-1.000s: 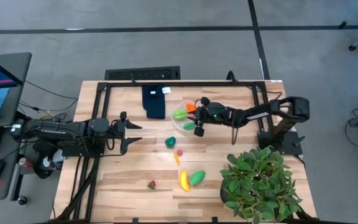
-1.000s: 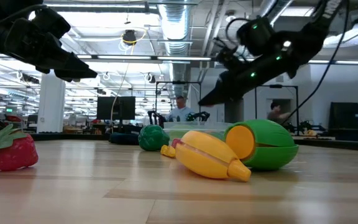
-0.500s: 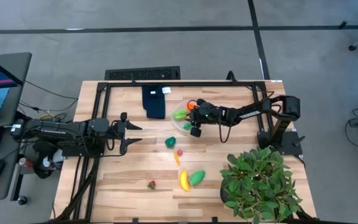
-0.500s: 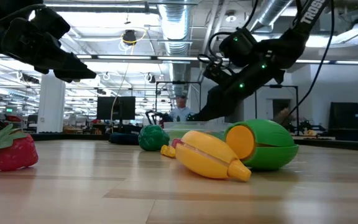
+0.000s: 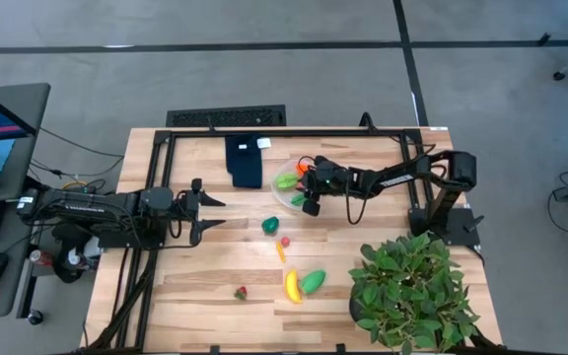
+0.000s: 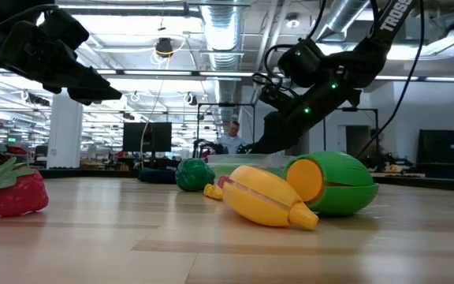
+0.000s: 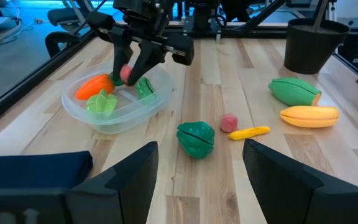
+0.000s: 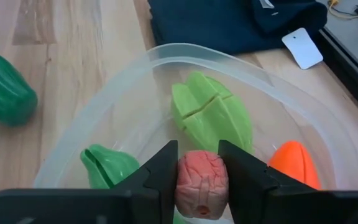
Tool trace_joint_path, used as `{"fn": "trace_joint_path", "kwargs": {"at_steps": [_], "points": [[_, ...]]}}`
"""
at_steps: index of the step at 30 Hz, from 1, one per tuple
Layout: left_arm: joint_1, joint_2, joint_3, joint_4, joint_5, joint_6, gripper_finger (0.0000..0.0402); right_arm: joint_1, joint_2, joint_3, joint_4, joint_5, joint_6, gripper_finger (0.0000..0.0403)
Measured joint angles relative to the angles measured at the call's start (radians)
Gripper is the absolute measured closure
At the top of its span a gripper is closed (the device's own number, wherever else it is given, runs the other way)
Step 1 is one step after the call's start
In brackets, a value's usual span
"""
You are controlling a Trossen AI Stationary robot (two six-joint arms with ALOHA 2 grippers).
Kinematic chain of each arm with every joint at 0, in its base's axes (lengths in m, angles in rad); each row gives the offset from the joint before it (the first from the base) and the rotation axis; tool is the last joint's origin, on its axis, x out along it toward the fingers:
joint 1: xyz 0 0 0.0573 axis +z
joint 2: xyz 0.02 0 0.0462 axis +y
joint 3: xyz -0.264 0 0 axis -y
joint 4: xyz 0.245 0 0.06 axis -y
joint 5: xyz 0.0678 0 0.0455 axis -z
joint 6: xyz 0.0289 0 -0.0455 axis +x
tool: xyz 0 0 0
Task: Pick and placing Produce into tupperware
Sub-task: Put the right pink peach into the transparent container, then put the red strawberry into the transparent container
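Note:
The clear round tupperware (image 5: pixel 286 187) stands on the table's far middle. In it lie a light green piece (image 8: pixel 213 115), a darker green piece (image 8: pixel 107 165) and an orange carrot (image 8: pixel 294 160). My right gripper (image 5: pixel 310 201) hangs over the tupperware, shut on a small pink-red piece (image 8: pixel 201 183). More produce rests on the wood: a dark green piece (image 5: pixel 270 225), a small red piece (image 5: pixel 286 241), a yellow-orange piece (image 5: pixel 280 252), a banana (image 5: pixel 291 286), a green piece (image 5: pixel 313 281) and a strawberry (image 5: pixel 241 292). My left gripper (image 5: pixel 210 209) waits open at the left. My right gripper pinches the pink-red piece by its two opposite sides (image 8: pixel 182 180) between its two fingers (image 8: pixel 160 177). The fingers slant down from the table's right side. The piece (image 7: pixel 127 73) hangs clear, just above the pieces inside the tupperware.
A folded dark blue cloth (image 5: pixel 246 161) lies just left of the tupperware at the far edge. A big leafy potted plant (image 5: pixel 412 291) fills the near right corner. Bare wood lies between my left gripper and the loose produce.
My right gripper has sunk toward the tupperware and drifted a little toward the table's left, tipping further downward, with the pink-red piece still between its fingers.

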Motion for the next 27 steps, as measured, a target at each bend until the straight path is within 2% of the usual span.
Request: {"fn": "trace_joint_path", "kwargs": {"at_steps": [11, 21, 24, 27], "points": [[0.000, 0.000, 0.000, -0.002, 0.001, 0.003, 0.0173, 0.004, -0.004, 0.000, -0.001, 0.000, -0.026, 0.0215], [0.000, 0.000, 0.000, -0.001, -0.023, -0.036, 0.0173, 0.084, -0.193, 0.001, -0.050, 0.003, -0.087, 0.0199], [0.000, 0.000, 0.000, 0.006, -0.093, -0.067, 0.0173, 0.116, -0.264, 0.000, -0.121, 0.002, -0.088, 0.0203], [0.000, 0.000, 0.000, 0.007, -0.230, -0.107, 0.0173, 0.157, -0.327, 0.000, -0.208, 0.001, -0.081, 0.0207]]}}
